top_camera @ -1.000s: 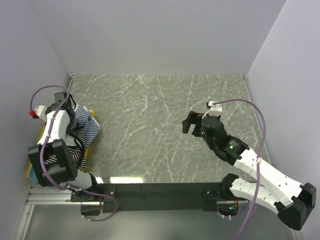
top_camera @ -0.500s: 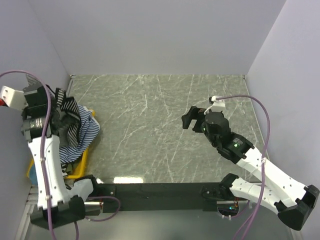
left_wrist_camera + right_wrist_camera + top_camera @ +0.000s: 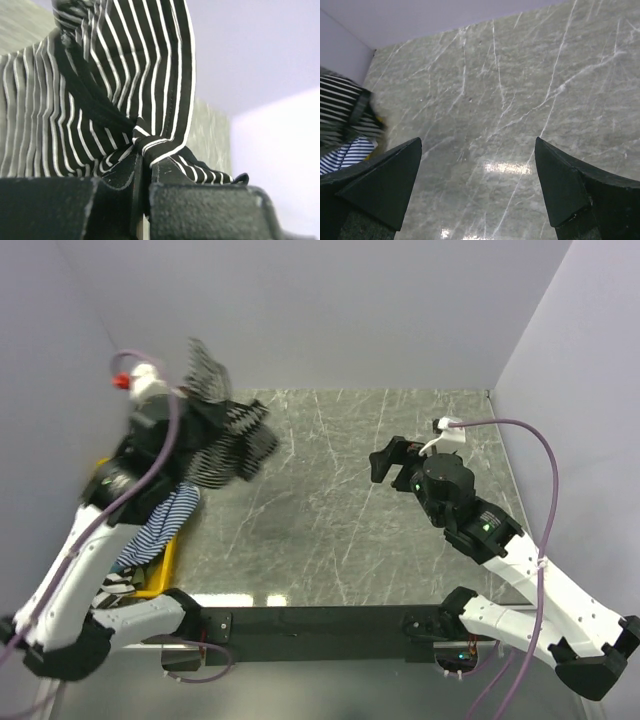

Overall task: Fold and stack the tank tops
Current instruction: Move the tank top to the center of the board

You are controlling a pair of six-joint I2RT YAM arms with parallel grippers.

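Observation:
A black-and-white striped tank top hangs bunched in the air over the table's far left. My left gripper is shut on it. In the left wrist view the fabric rises from the left gripper, a black-trimmed fold pinched between the closed jaws. A blue-and-white tank top lies draped over the bin at the left and also shows in the right wrist view. My right gripper hovers over the table's right half, and the right wrist view shows it open and empty.
A yellow bin holding clothes stands against the left wall, near the table's front. The grey marble table is enclosed by pale walls at the left, back and right. A black rail runs along the near edge.
My left gripper closed on the black-and-white tank top and lifted it out of the bin, up and rightward. The right gripper drifted slightly back and right, still open.

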